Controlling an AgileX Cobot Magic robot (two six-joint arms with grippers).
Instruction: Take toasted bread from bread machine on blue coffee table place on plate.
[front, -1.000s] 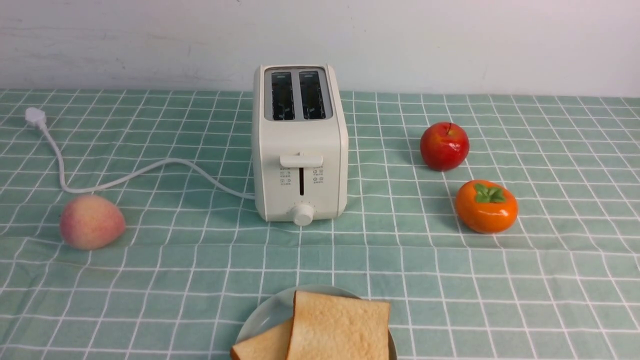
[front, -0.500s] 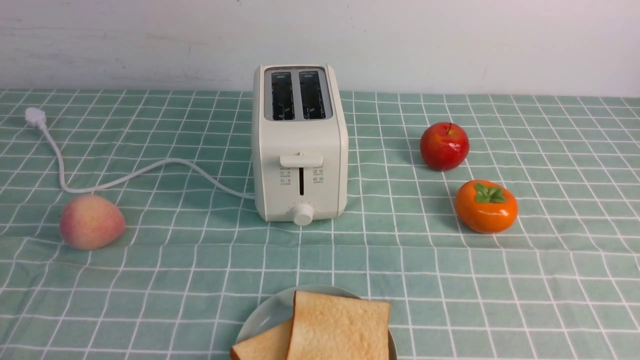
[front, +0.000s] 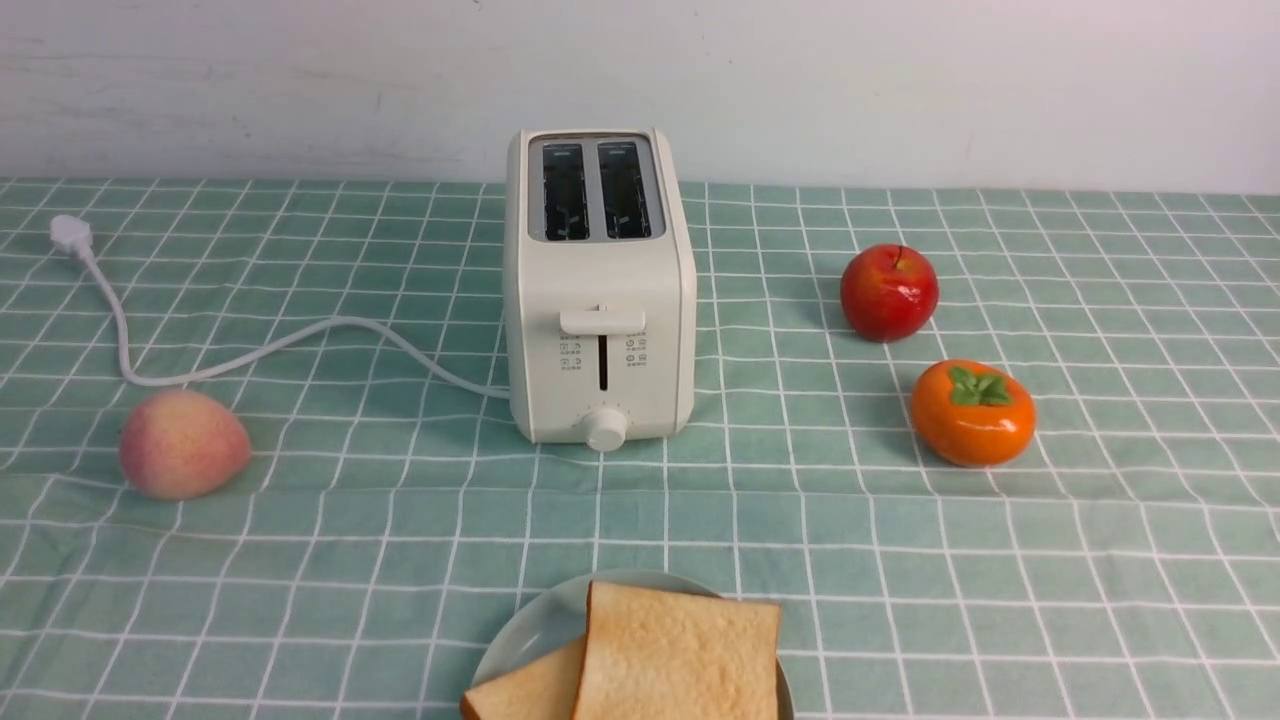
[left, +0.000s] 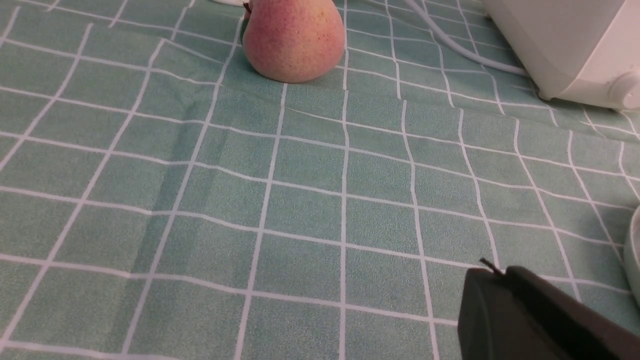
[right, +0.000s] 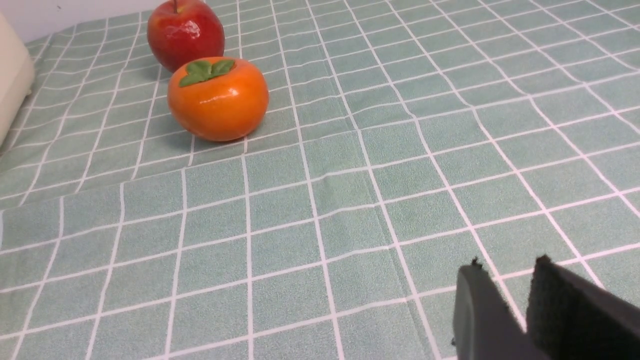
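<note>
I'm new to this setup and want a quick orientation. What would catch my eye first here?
The cream toaster stands mid-table with both slots empty, its cord trailing off to the left. Two toast slices lie overlapped on the plate at the near edge. Bright fruit dots the checked cloth: a red apple and an orange persimmon on the right, a peach on the left.

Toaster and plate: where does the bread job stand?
Looks done: both slots of the toaster show empty, and the two bread slices lie overlapped on the plate. In hand: nothing; the left claw is shut and the right claw slightly apart, both empty over the tablecloth. Left: seemingly nothing.
</note>
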